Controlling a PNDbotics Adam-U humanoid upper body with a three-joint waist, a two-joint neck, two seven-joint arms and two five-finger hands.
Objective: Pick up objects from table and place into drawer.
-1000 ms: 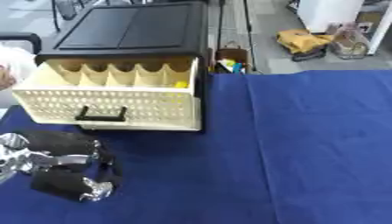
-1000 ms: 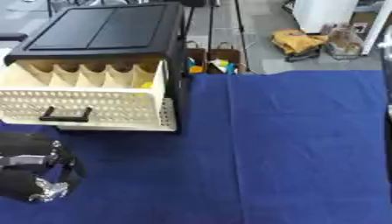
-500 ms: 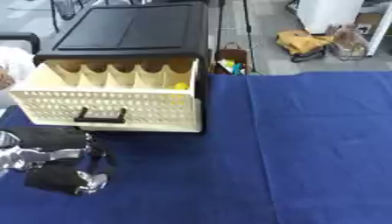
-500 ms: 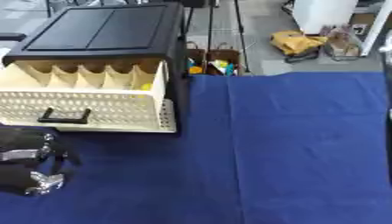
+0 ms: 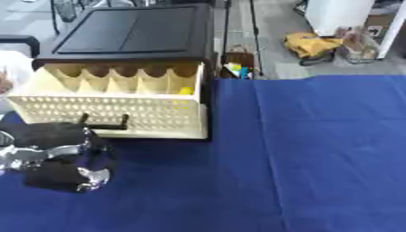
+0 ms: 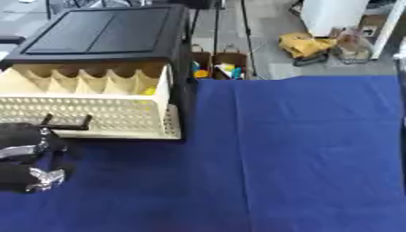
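Observation:
A cream perforated drawer [image 5: 142, 115] with a black handle [image 5: 103, 123] stands pulled out of a black cabinet [image 5: 131, 31] at the back left. Its inside is split into several compartments, and a small yellow thing [image 5: 186, 91] lies in the rightmost one. My left hand [image 5: 55, 156], black with silver joints, hovers over the blue cloth just below the drawer front, near the handle. I see nothing in it. No loose object shows on the cloth. My right hand just shows at the right edge of view.
A blue cloth [image 5: 309, 158] covers the table and stretches wide to the right of the drawer. Beyond the far edge, on the floor, are a yellow bag [image 5: 313, 45] and small bags of coloured items [image 6: 218, 68].
My left hand has shifted a little up the picture, closer to the drawer front. The drawer and the cloth stay as they were.

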